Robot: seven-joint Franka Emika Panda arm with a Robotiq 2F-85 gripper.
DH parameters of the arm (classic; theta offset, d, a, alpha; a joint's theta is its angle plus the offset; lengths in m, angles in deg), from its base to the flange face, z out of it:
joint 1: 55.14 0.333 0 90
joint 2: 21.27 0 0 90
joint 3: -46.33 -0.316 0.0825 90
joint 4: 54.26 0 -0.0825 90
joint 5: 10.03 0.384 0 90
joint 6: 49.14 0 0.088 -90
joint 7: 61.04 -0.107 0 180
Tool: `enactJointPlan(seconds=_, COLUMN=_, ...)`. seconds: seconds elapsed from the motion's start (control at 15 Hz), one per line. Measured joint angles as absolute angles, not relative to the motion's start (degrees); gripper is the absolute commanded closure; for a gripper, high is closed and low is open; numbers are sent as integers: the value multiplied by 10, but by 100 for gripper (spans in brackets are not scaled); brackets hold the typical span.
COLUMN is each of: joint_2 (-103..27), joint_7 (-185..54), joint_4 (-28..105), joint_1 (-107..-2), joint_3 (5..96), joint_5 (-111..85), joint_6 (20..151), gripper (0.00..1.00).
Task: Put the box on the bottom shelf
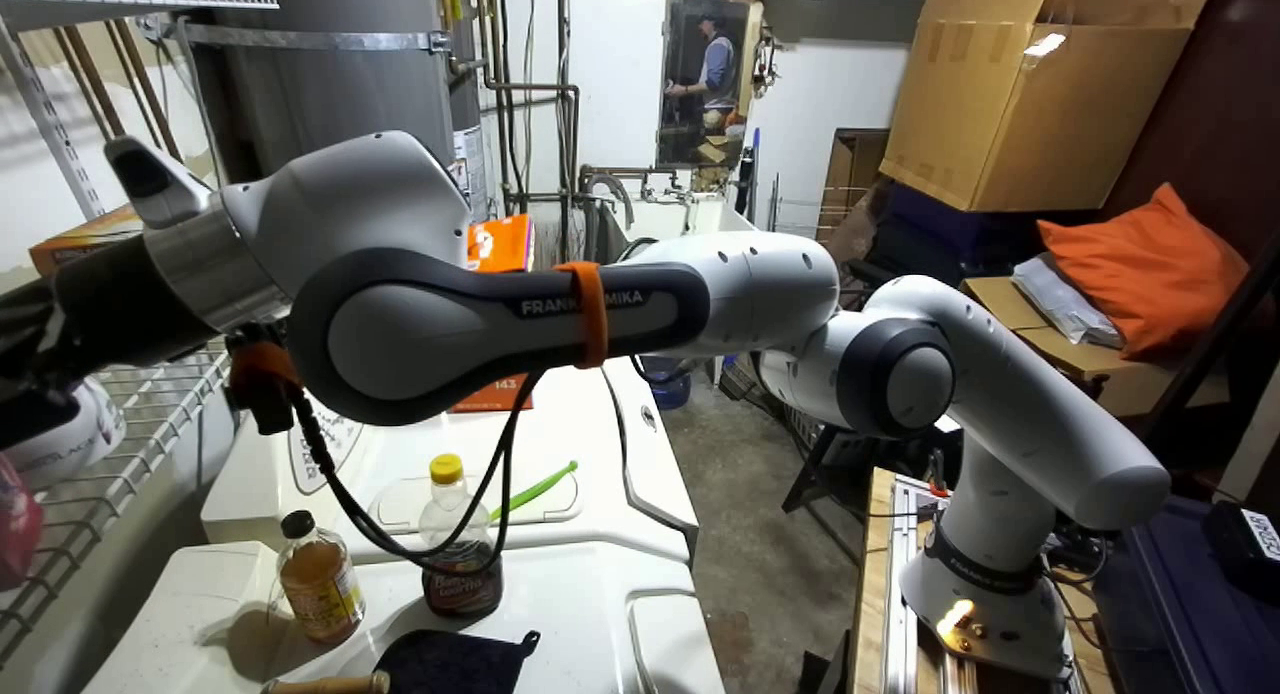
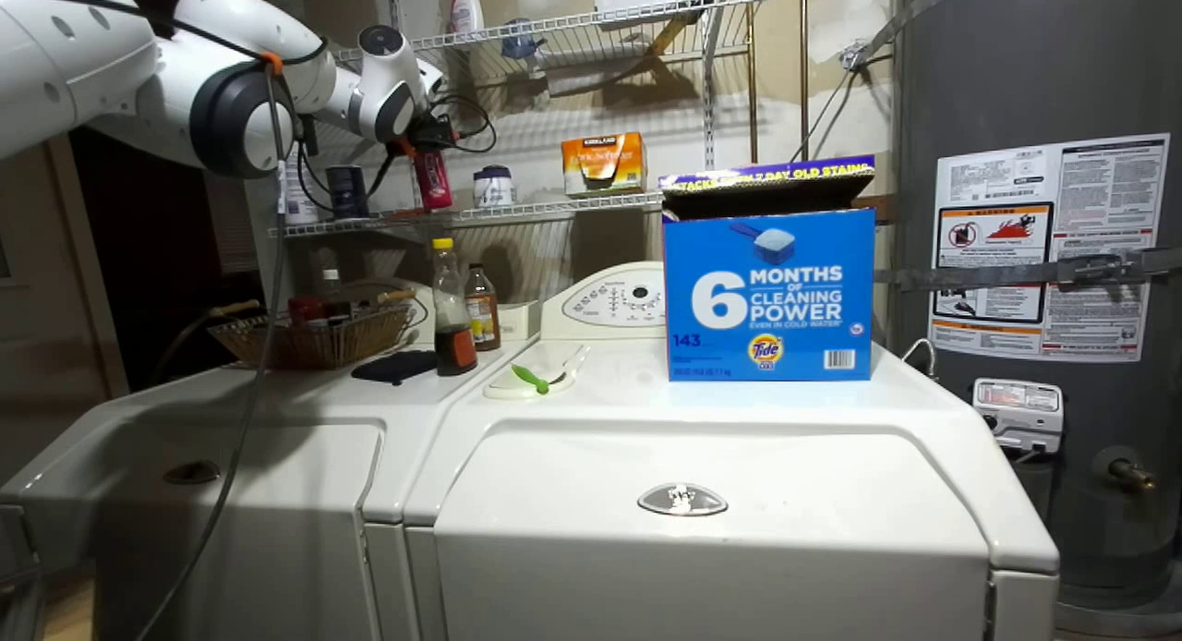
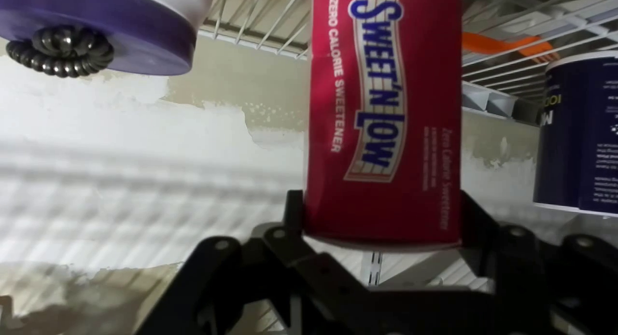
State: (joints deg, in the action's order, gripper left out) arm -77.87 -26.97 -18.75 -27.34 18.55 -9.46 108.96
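Black gripper fingers (image 3: 293,213) are clasping small pink-red cardboard box (image 3: 385,115) — it is sitting on or hanging just over wide white wire-grid bottom shelf (image 2: 554,207), cannot tell which. White purple-lidded jar (image 2: 493,190), dark-blue cylindrical canister (image 2: 347,194) are standing on shelf.

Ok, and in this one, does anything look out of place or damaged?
Nothing looks spilled. In the wrist view, a dark coiled ring rests on a purple lid, and an orange fork is partly hidden by the box; both seem stray there. The wall behind looks damaged: its surface is patchy with ragged edges.
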Motion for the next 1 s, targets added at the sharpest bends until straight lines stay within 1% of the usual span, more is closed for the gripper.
enactJointPlan(seconds=0.33, joint_2=-804, joint_7=-264, joint_4=-232, joint_1=-261, joint_3=183, joint_5=-94, joint_6=1085, gripper=0)
enactJointPlan(seconds=0.53, joint_2=-808, joint_7=-273, joint_4=-256, joint_1=-247, joint_3=202, joint_5=-94, joint_6=1054, gripper=0)
enactJointPlan(seconds=0.73, joint_2=-805, joint_7=-322, joint_4=-284, joint_1=-226, joint_3=262, joint_5=-100, joint_6=1006, gripper=0)
enactJointPlan(seconds=1.0, joint_2=-778, joint_7=-402, joint_4=-287, joint_1=-200, joint_3=353, joint_5=-131, joint_6=974, gripper=0)
